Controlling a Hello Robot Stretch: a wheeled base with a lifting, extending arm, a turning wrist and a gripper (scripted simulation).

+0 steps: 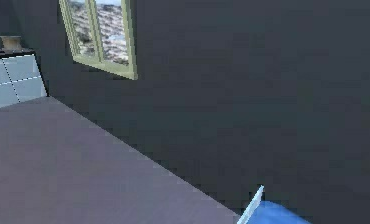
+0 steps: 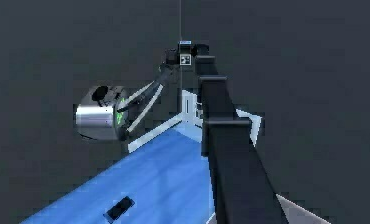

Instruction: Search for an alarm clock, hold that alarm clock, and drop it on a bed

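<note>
Item count, forward view:
- window (image 1: 98,35): 1
- white cabinet (image 1: 15,80): 1
- small tan object (image 1: 10,43) on the cabinet top: 1, kind not determinable

The cabinet's drawer fronts run off the picture's edge, so their count cannot be established.

Item count, arm side view:
- arm (image 2: 228,150): 1
- gripper (image 2: 125,115): 1, with 2 fingers (image 2: 145,92)
- silver clock (image 2: 98,112): 1
- bed (image 2: 153,175): 1; the same bed appears as a blue corner at the forward view's lower edge
- white frame (image 2: 188,118) at the bed's far end: 1
- small dark flat object (image 2: 119,209) on the bed: 1
</note>
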